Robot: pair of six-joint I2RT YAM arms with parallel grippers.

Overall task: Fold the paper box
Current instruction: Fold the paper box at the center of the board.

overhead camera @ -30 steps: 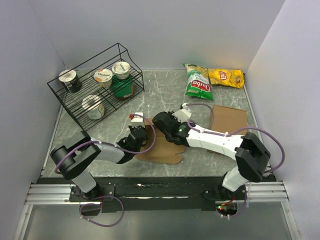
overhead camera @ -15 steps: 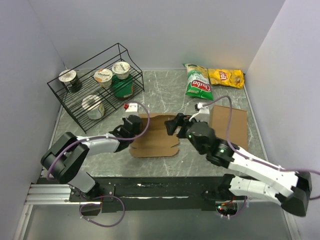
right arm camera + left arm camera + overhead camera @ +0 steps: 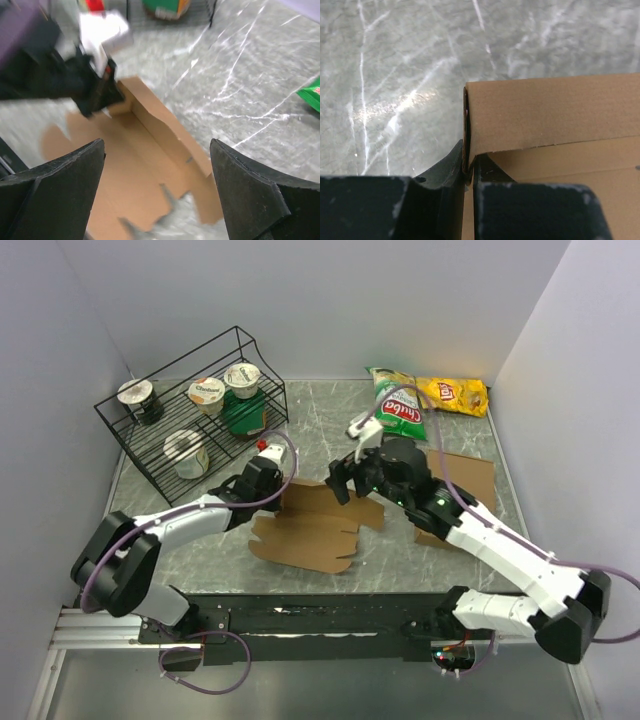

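Observation:
The paper box (image 3: 310,530) is a brown die-cut blank with notched flaps, lying mid-table with its back strip creased upward. My left gripper (image 3: 278,492) is shut on the box's back left corner. In the left wrist view its jaws (image 3: 468,172) pinch the upright cardboard flap (image 3: 545,110) edge-on. My right gripper (image 3: 345,485) hovers open above the box's back right part, touching nothing. In the right wrist view its fingers (image 3: 65,185) stand wide apart over the paper box (image 3: 145,170), with the left gripper (image 3: 95,95) at the far corner.
A black wire rack (image 3: 190,415) with yogurt cups stands at the back left. A green chip bag (image 3: 397,405) and a yellow one (image 3: 452,395) lie at the back right. A plain brown cardboard slab (image 3: 462,480) lies under the right arm.
My right gripper has opened, let go of the box and lifted back to the right. My left gripper has kept hold of the box's corner, barely moving.

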